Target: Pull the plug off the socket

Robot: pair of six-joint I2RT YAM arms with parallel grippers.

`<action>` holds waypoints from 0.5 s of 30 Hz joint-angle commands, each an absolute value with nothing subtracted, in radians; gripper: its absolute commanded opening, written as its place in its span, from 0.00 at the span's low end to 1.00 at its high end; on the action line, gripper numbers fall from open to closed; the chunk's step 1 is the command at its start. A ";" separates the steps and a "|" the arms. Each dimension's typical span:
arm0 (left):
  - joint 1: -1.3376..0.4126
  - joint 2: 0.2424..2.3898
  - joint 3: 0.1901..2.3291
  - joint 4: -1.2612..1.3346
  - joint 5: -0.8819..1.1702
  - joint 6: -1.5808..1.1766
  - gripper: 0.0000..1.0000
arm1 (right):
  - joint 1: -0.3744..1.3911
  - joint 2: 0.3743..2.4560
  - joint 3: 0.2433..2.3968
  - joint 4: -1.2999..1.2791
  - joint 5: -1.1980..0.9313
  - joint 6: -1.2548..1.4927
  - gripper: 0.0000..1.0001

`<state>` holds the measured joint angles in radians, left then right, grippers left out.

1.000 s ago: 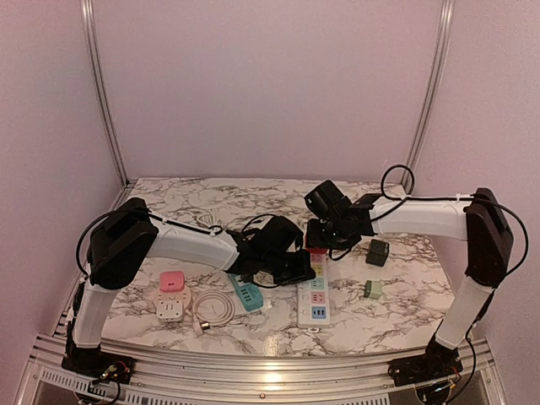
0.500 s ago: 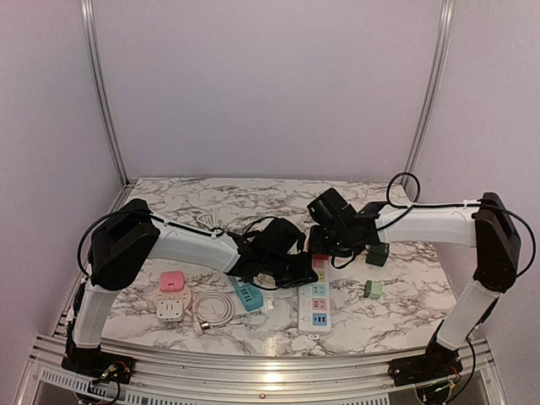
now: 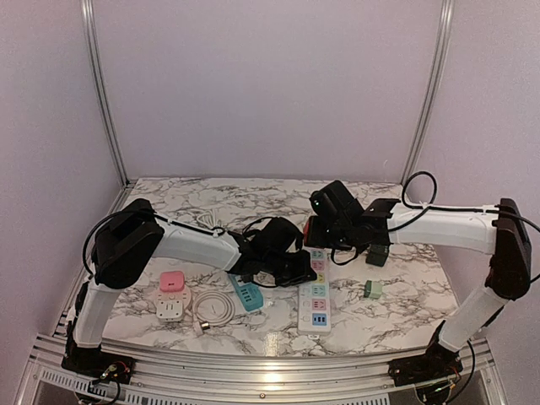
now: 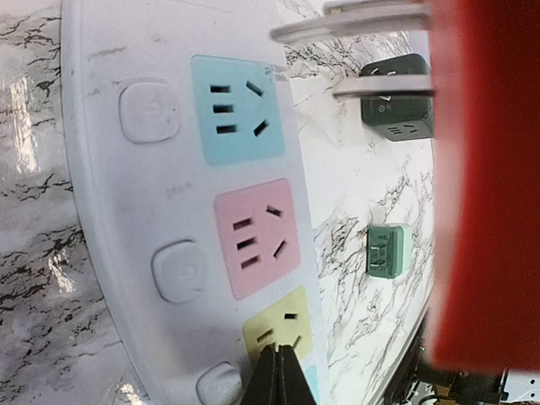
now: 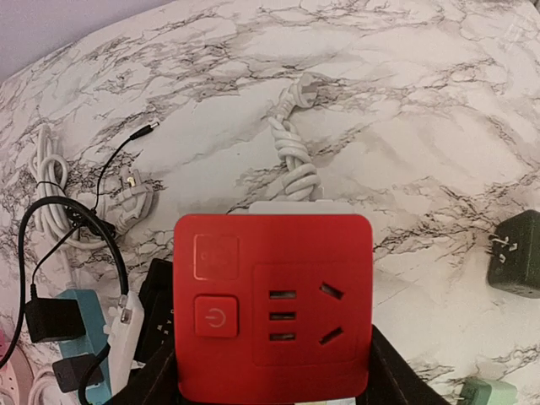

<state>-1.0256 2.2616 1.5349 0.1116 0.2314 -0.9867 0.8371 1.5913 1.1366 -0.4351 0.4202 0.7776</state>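
Red plug (image 5: 272,299) is clamped in the right gripper (image 5: 274,375), held above the far end of the white power strip (image 4: 160,211), prongs (image 4: 354,25) clear of the sockets. Strip lies mid-table, running toward the near edge. Left gripper (image 4: 276,378) is pinched closed, tip on the strip by the yellow socket (image 4: 277,325).

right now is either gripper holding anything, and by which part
The right gripper holds the red plug by its two opposite sides. The left gripper is shut on nothing, tips against the power strip.
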 commanded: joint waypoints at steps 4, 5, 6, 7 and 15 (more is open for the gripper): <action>-1.016 2.343 1.498 -0.104 0.182 -0.956 0.00 | 0.724 1.501 1.119 -0.374 0.362 0.741 0.17; -1.016 2.338 1.504 -0.110 0.182 -0.946 0.00 | 0.702 1.490 1.112 -0.371 0.346 0.726 0.17; -1.016 2.331 1.513 -0.112 0.180 -0.937 0.00 | 0.679 1.480 1.106 -0.359 0.326 0.703 0.17; -1.015 2.324 1.522 -0.116 0.178 -0.924 0.00 | 0.658 1.471 1.103 -0.338 0.301 0.680 0.17; -1.024 2.280 1.687 -0.238 0.151 -0.782 0.00 | 0.382 1.461 1.064 -0.209 0.019 0.564 0.17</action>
<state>-1.0241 2.2623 1.6249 -0.0372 0.2119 -0.8883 0.5018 1.4788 1.0809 -0.3229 0.1814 0.6384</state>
